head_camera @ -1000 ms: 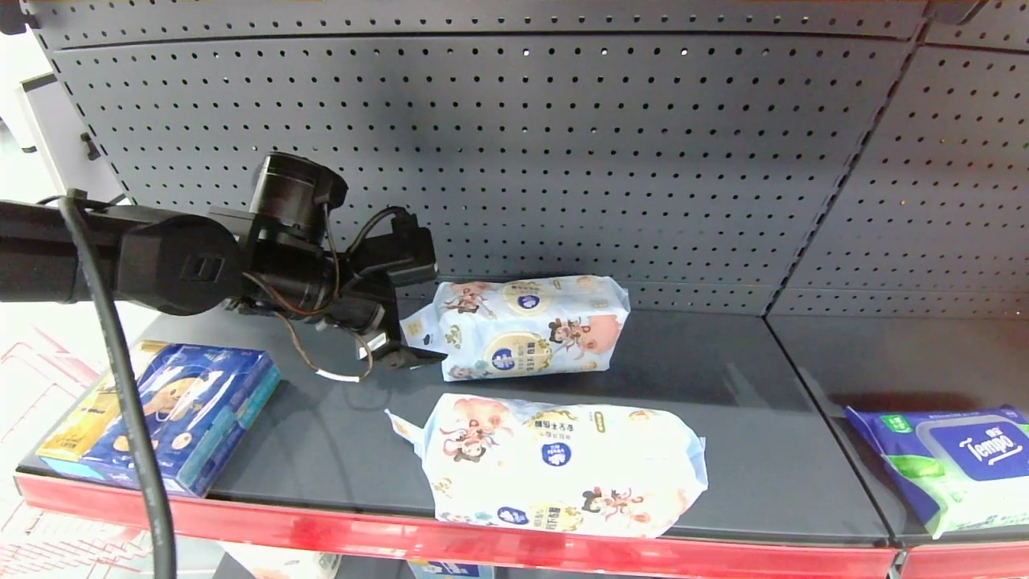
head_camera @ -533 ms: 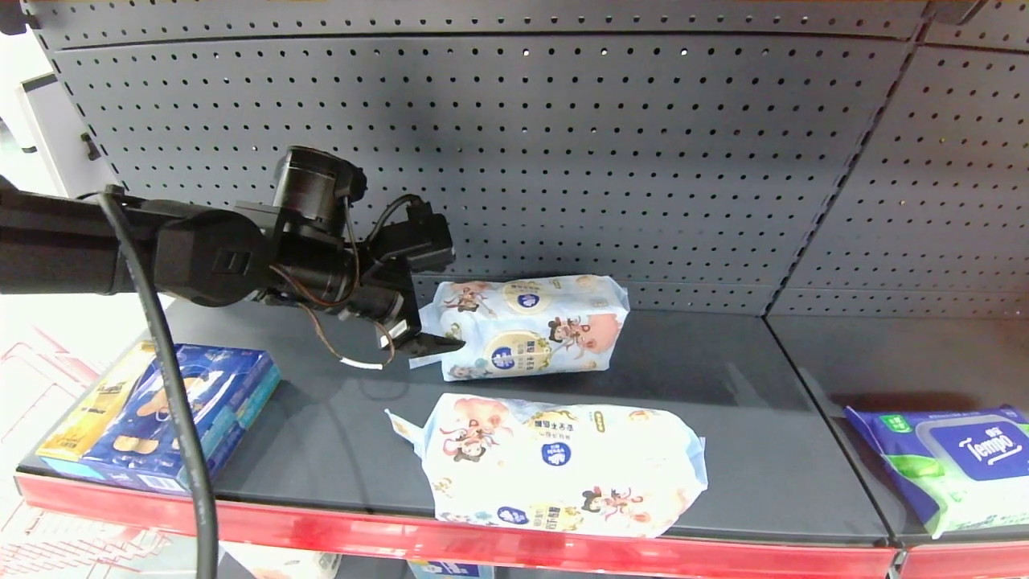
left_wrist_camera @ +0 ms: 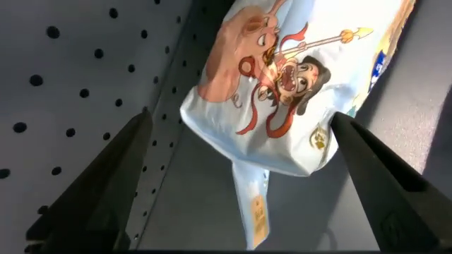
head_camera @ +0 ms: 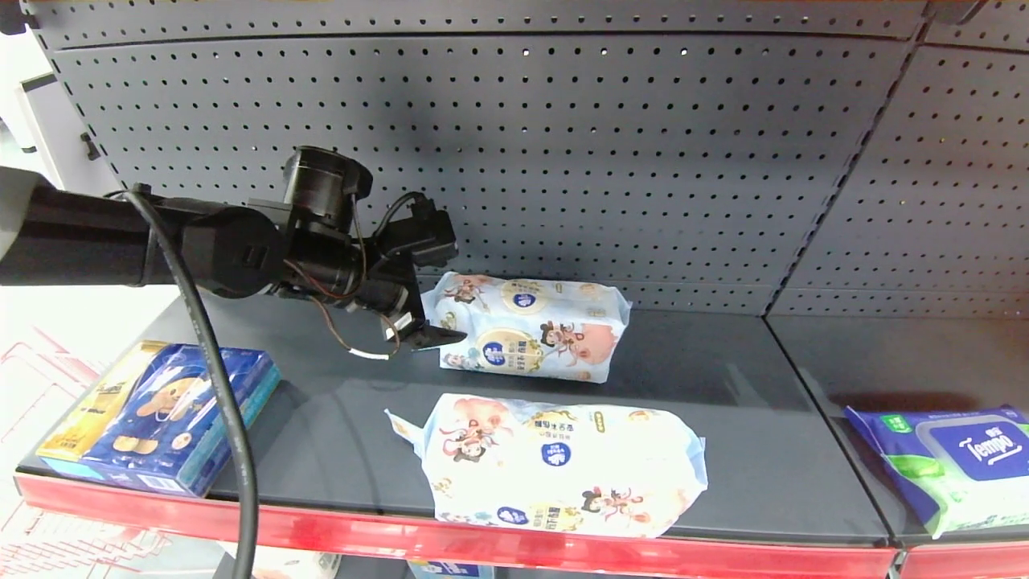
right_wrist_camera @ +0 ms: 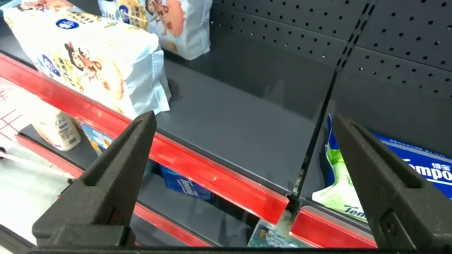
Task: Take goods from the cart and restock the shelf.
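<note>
Left of centre in the head view, left gripper [head_camera: 440, 312] sits with jaws spread wide around the end of the rear tissue pack [head_camera: 547, 326], lying on the shelf [head_camera: 723, 378] near the pegboard [head_camera: 563, 161].

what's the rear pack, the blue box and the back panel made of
Rear pack: soft glossy plastic film, creased, with a crimped end seal.
Blue box: likely printed cardboard, sharp flat edges, slight sheen.
Back panel: looks like painted sheet metal, matte grey, evenly punched holes.
</note>
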Robot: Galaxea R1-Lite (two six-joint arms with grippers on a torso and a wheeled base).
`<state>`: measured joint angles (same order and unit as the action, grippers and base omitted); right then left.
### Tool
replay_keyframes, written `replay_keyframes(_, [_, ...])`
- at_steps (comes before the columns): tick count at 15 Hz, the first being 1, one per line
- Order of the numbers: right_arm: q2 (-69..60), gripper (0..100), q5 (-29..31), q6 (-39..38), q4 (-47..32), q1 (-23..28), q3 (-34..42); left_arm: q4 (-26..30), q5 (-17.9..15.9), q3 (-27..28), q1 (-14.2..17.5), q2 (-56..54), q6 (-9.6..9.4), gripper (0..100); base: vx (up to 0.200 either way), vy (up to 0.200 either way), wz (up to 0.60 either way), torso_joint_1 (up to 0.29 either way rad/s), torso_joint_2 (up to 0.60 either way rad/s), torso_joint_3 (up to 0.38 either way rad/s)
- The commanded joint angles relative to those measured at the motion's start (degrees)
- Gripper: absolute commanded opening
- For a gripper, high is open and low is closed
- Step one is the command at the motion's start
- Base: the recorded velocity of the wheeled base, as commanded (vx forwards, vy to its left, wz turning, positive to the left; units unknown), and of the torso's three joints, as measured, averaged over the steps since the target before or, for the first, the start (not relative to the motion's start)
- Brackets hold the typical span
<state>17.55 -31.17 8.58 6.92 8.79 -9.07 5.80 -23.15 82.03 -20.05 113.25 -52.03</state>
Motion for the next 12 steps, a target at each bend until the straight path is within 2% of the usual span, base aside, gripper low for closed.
replay_keyframes(1, [0.1, 100, -0.1, 0.0, -0.1, 0.0, 0.1, 0.5, -0.5, -1.2, 0.0, -1.5, 0.09, 100, 0.000, 0.000, 0.00, 0.000, 0.00, 0.000])
replay_keyframes(2, [0.2, 100, -0.1, 0.0, -0.1, 0.0, 0.0, 1.4, -0.6, -1.9, 0.0, -2.5, 0.17, 100, 0.000, 0.000, 0.00, 0.000, 0.00, 0.000])
replay_keyframes(4, [1.8, 100, -0.2, 0.0, 0.0, 0.0, -0.6, 9.2, -2.3, -4.7, -0.2, -8.8, 3.69, 100, 0.000, 0.000, 0.00, 0.000, 0.00, 0.000])
replay_keyframes(6, [6.0, 100, -0.2, 0.0, 0.3, 0.0, -2.5, 10.1, -2.3, -7.9, 0.4, -13.6, 5.89, 100, 0.000, 0.000, 0.00, 0.000, 0.00, 0.000])
replay_keyframes(7, [9.3, 100, -0.2, 0.0, 0.5, 0.0, -4.6, 10.0, -2.3, -10.0, 1.7, -16.7, 7.03, 100, 0.000, 0.000, 0.00, 0.000, 0.00, 0.000])
replay_keyframes(8, [9.5, 100, -0.2, 0.0, 0.5, 0.0, -4.7, 10.0, -2.3, -10.1, 1.8, -16.9, 7.03, 100, 0.000, 0.000, 0.00, 0.000, 0.00, 0.000])
replay_keyframes(10, [19.1, 100, 0.1, 0.5, 0.5, 0.0, -9.8, 8.6, -2.0, -16.6, 4.8, -25.2, 11.95, 100, 0.000, 0.000, 0.00, 0.000, 0.00, 0.000])
replay_keyframes(12, [22.7, 100, 0.3, 1.0, 0.5, 0.0, -11.0, 5.4, -1.8, -21.9, 6.8, -30.5, 15.20, 100, 0.000, 0.000, 0.00, 0.000, 0.00, 0.000])
